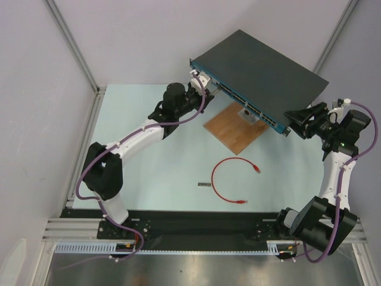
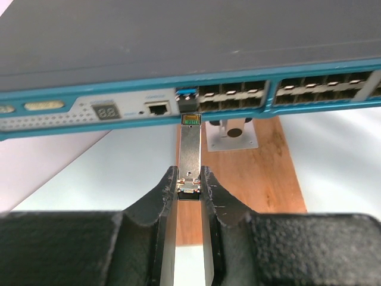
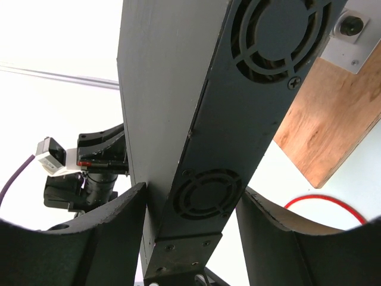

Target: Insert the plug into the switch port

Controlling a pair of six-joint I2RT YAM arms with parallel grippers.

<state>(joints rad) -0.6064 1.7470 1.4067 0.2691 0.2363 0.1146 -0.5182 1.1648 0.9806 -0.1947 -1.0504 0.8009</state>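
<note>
The dark switch [image 1: 262, 71] with a teal front stands raised over the wooden board [image 1: 235, 128]. My left gripper [image 1: 205, 83] is at its left front end, shut on a slim metal plug [image 2: 190, 149] held by its rear between the fingers [image 2: 168, 190]. The plug's green-marked tip is just under a port with a blue latch [image 2: 187, 93], at the start of the port row [image 2: 232, 95]; whether it touches I cannot tell. My right gripper [image 1: 296, 122] straddles the switch's right end, its fingers [image 3: 113, 208] closed against the switch's fan side [image 3: 202, 196].
A red cable [image 1: 229, 179] lies looped on the table near the middle, with a small dark piece [image 1: 205, 185] left of it. A white bracket [image 2: 232, 134] sits on the board below the switch. Metal frame posts [image 1: 71, 42] stand at the back corners.
</note>
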